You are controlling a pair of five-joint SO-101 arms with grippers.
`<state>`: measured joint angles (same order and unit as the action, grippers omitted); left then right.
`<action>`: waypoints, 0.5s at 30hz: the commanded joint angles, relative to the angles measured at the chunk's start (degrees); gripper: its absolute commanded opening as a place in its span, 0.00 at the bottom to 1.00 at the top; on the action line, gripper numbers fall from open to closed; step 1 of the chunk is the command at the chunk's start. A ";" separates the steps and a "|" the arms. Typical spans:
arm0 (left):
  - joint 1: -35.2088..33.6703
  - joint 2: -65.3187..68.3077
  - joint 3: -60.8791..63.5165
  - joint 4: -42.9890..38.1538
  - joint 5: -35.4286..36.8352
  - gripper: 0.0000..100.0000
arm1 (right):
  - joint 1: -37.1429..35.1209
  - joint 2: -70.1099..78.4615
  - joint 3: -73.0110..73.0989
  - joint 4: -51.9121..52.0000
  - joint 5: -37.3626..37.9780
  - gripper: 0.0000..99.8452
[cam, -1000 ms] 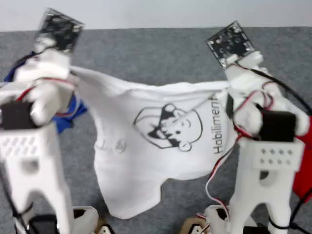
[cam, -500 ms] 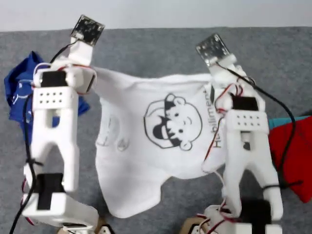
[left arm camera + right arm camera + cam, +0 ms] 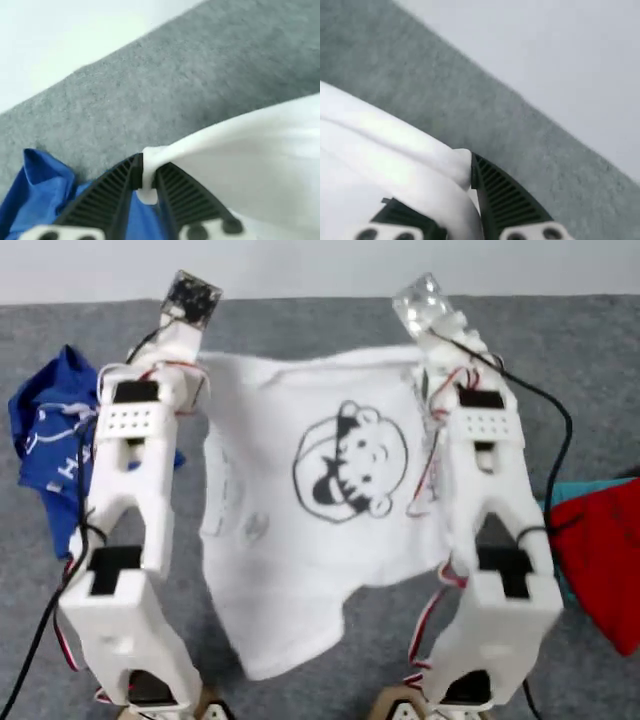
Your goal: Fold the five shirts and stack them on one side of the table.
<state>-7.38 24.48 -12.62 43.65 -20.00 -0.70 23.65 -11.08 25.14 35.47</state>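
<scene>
My left gripper [image 3: 146,167] is clamped on a bunched corner of the white shirt [image 3: 320,510]. My right gripper [image 3: 467,172] is closed on the opposite corner, with cloth wrapped over one finger. Between them they hold the shirt's far edge, at about 11 and 1 o'clock on the table [image 3: 300,330]. From there the shirt spreads print-up across the middle, with a loose lobe trailing toward 6 o'clock between my two bases.

I judge this shirt light, thin and completely limp. It will take no shape of its own and will sag or crease wherever I leave slack. It carries no weight worth fearing, but it drags on the grey surface (which looks felt-like, so some friction seems likely). A pull from one side alone would probably skew it.

The best holds are the ones I have: gathered corners, where the doubled cloth gives the ribbed fingers something to bite. A single layer pinched mid-panel would likely slide out. Keeping the edge taut between both grippers should let the fold fall straight.

A blue shirt [image 3: 50,450] lies crumpled at 9 o'clock and a red shirt [image 3: 600,560] at 4 o'clock, both apart from the white one.
</scene>
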 commanded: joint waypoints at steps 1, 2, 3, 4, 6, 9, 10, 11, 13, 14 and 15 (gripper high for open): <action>-1.76 3.78 -11.38 0.09 0.44 0.00 | -0.22 7.34 -16.88 -0.66 0.70 0.01; -1.85 5.54 -14.46 1.58 0.26 0.00 | -0.22 9.98 -19.96 -0.57 0.70 0.01; -1.93 7.12 -17.54 3.60 0.09 0.00 | -0.22 12.44 -22.24 -0.40 0.70 0.01; -1.85 8.79 -20.35 5.89 -0.18 0.01 | -0.31 14.55 -24.09 0.31 0.79 0.01; -1.58 12.13 -25.71 11.34 -3.08 0.01 | -0.48 18.51 -26.99 2.95 2.20 0.01; -0.09 16.62 -32.84 21.45 -8.35 0.01 | -0.75 23.08 -29.63 8.04 5.54 0.01; 0.35 17.76 -34.86 25.14 -10.11 0.01 | -0.75 23.96 -30.07 9.71 6.15 0.01; 0.97 18.81 -36.88 28.75 -11.60 0.01 | -0.75 24.57 -30.51 11.56 6.77 0.01; 1.85 20.48 -41.01 36.40 -13.98 0.01 | -0.75 24.75 -30.68 15.08 8.09 0.01; 2.37 21.01 -43.03 40.26 -14.95 0.01 | -0.75 24.57 -30.68 16.84 8.88 0.01; 2.99 21.36 -45.14 44.13 -16.26 0.01 | -0.66 24.04 -30.68 18.59 9.49 0.01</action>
<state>-5.80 46.11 -50.68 76.88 -33.01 -1.14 49.23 -37.63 39.74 42.68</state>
